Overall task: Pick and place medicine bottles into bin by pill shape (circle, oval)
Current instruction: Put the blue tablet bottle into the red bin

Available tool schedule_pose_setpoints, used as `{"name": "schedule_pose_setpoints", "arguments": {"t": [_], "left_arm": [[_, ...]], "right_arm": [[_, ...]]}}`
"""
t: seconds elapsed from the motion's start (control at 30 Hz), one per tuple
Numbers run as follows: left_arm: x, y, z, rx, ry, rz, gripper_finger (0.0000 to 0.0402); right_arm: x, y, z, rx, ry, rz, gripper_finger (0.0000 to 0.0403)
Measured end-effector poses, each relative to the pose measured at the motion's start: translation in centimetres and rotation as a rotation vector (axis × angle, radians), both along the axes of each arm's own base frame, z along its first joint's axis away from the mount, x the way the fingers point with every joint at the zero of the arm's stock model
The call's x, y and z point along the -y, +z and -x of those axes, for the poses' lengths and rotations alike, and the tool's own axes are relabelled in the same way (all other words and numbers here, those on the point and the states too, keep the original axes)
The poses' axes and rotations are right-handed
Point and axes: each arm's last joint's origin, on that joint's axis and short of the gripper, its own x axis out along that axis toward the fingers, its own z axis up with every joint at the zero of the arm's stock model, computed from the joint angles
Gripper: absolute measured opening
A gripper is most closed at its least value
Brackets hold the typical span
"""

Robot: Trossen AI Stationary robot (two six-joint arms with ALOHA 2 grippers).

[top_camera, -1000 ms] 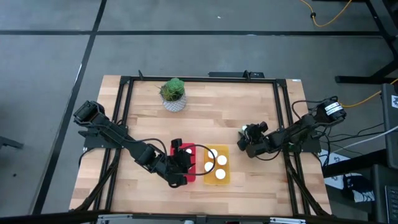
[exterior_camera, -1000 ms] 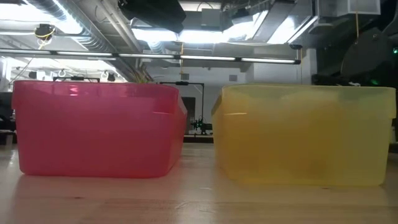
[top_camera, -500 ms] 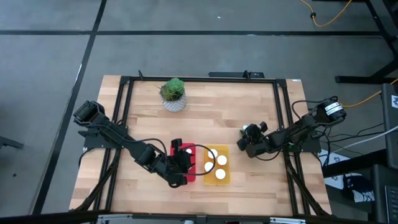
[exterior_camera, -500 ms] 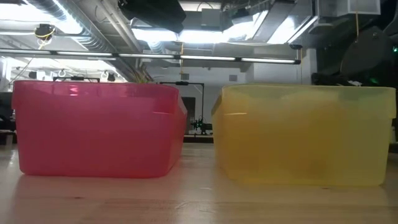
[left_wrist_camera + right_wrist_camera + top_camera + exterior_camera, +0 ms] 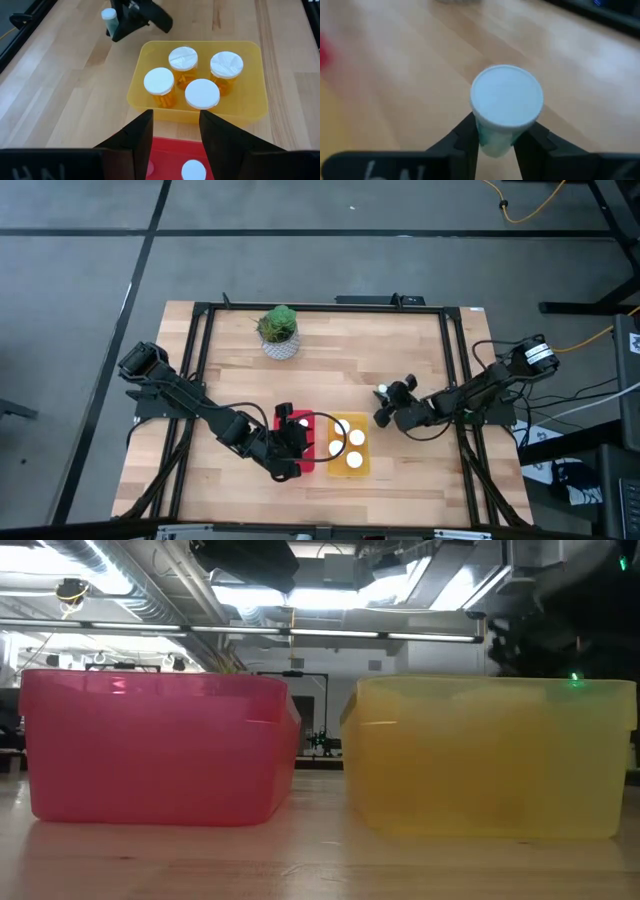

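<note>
R gripper [image 5: 382,404] gripped a white-capped bottle [image 5: 506,102] right of yellow bin, prob. bound for yellow bin [image 5: 362,465]; L gripper [image 5: 172,132], fingers apart, hung over red bin [image 5: 306,467].

Both arms are dark, nearly black, built from slender tube-like links joined by chunkier rounded joints. The left arm [image 5: 190,405] ends at its outer joint in a bulky dark housing. The right arm [image 5: 470,395] carries a round fitting with a white label or ring near its base, and dark cables run beside it, with a yellow cable at its 2 o'clock side. Each pincer has two flat, black, wedge-shaped fingers [image 5: 137,137] with matte faces. The left pincer's body shows faint pale lettering along its edge; similar blurred lettering shows on the right pincer [image 5: 497,142].
</note>
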Motion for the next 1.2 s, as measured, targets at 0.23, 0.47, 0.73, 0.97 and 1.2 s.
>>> {"name": "schedule_pose_setpoints", "arguments": {"t": [0.23,0.47,0.73,0.97,1.2], "left_arm": [[0.0,0.0,0.0,0.008,0.012,-0.011,0.0153],[0.0,0.0,0.0,0.009,0.012,-0.011,0.0153],[-0.2,0.1,-0.2,0.025,0.029,-0.018,0.0153],[-0.3,0.2,-0.3,0.043,0.046,-0.025,0.0153],[0.0,0.1,-0.1,0.039,0.049,0.025,0.0153]], "right_arm": [[-1.3,5.1,-3.1,0.049,0.184,0.089,0.01],[-3.3,9.8,-6.5,0.119,0.49,0.039,0.01],[-5.1,9.1,-9.8,0.081,0.68,-0.052,0.0099],[-6.6,8.3,-13.4,0.13,0.747,-0.005,0.0102],[-8.1,9.0,-16.1,0.108,0.888,-0.015,0.0103]]}}
